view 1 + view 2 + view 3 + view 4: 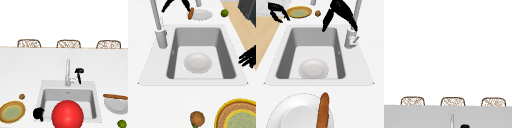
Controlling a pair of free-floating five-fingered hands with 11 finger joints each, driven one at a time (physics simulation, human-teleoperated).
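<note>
The right robot hand hovered just beside the faucet, fingers pointing down toward its lever, relaxed and grasping nothing. The left robot hand hung at the sink's front left corner, fingers curled around nothing. A white bowl lay in the basin. On the tabletop, a baguette rested across a plate.

Legible text, labels, brands, numbers, signs: none found. Faucet, sink, both plates and counter carry no markings, as far as these views allow.
</note>
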